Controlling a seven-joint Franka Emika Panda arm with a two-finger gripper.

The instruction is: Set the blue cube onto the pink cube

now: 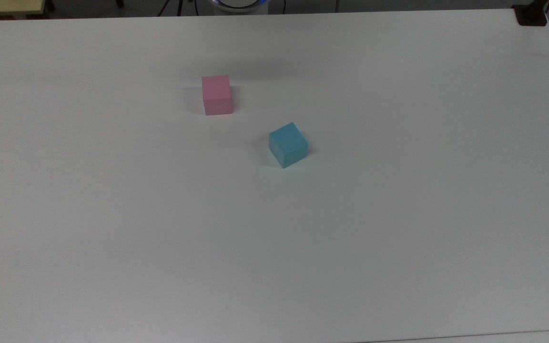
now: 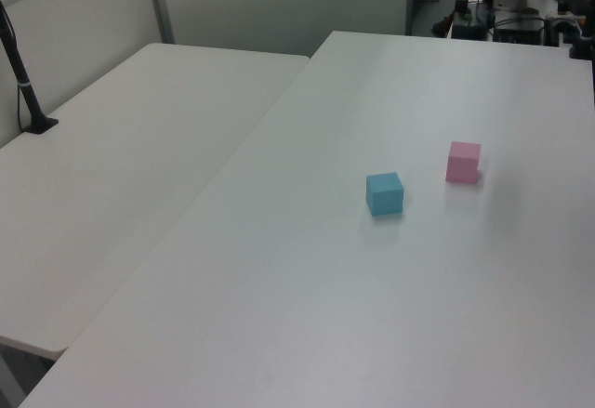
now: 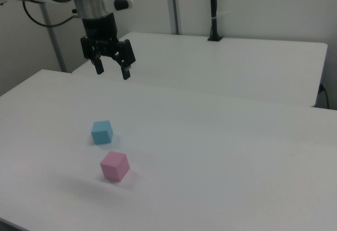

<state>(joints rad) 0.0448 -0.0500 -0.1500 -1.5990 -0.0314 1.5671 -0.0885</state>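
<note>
The blue cube (image 1: pixel 288 144) lies on the white table (image 1: pixel 398 214), turned at an angle, a short way to the top view's right of and below the pink cube (image 1: pixel 217 95). The two cubes stand apart, not touching. In the left view the blue cube (image 2: pixel 385 193) is left of the pink cube (image 2: pixel 463 163). In the right view the blue cube (image 3: pixel 101 132) sits behind the pink cube (image 3: pixel 115 166). My gripper (image 3: pixel 112 71) hangs open high above the table, well above and behind the blue cube, holding nothing.
A second white table (image 2: pixel 121 176) adjoins on the left view's left, with a black post (image 2: pixel 23 83) clamped at its edge. The same black post (image 3: pixel 213 10) rises at the back of the right view. A dark clamp (image 1: pixel 531 16) sits at the table's far right corner.
</note>
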